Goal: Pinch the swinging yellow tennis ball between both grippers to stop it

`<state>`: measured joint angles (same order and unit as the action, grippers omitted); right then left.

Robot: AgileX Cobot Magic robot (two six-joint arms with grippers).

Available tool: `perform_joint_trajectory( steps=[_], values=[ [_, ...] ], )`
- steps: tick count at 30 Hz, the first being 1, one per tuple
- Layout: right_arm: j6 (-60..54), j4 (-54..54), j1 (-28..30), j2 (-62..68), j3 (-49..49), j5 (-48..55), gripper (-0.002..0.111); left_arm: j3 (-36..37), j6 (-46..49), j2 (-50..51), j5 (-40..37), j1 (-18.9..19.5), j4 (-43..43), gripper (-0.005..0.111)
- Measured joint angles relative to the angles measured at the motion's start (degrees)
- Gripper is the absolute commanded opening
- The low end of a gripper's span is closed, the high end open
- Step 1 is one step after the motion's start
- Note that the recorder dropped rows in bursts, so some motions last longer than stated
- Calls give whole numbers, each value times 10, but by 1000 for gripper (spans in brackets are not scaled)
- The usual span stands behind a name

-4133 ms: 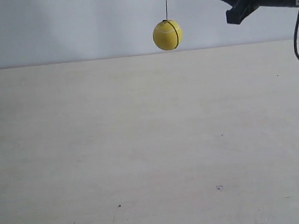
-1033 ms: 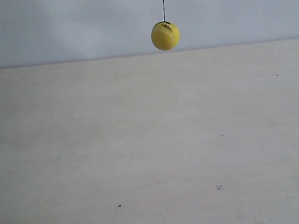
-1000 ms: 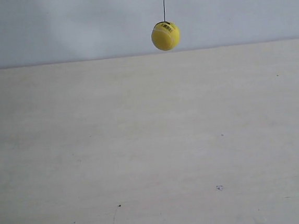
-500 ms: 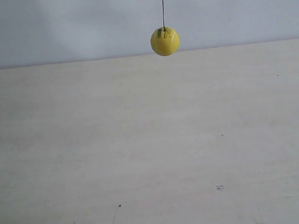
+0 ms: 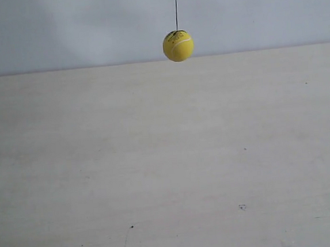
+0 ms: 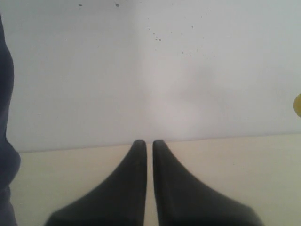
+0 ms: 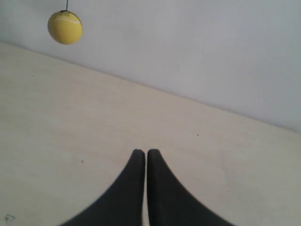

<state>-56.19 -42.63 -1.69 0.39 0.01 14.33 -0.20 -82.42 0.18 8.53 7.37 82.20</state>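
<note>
The yellow tennis ball [image 5: 178, 46] hangs on a thin dark string above the table's far edge, in front of the pale wall. No arm shows in the exterior view. In the right wrist view the ball [image 7: 65, 28] hangs far off, and my right gripper [image 7: 146, 153] is shut with nothing between its black fingers. In the left wrist view only a sliver of the ball [image 6: 298, 104] shows at the frame's edge. My left gripper [image 6: 149, 143] is shut and empty, with just a thin slit between its fingers.
A pale beige table [image 5: 168, 158] fills the lower part of the exterior view, with a light grey wall [image 5: 58, 29] behind it. A dark blue shape [image 6: 6, 141] runs along one edge of the left wrist view.
The ball has drifted slightly to the left over the last second. The arm seen at the exterior view's upper right four seconds ago has left the view.
</note>
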Motion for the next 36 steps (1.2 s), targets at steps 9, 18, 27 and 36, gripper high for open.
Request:
perform_joint_trajectory(
  steps=[9,18,27,36],
  values=[
    [179,127,52,-1,0,54,0,0,0,0,1,0,0,5],
    [239,166,71,-1,0,71,0,0,0,0,1,0,0,5],
    [239,166,72,-1,0,72,0,0,0,0,1,0,0,5],
    [239,166,72,-1,0,73,0,0,0,0,1,0,0,5]
  ],
)
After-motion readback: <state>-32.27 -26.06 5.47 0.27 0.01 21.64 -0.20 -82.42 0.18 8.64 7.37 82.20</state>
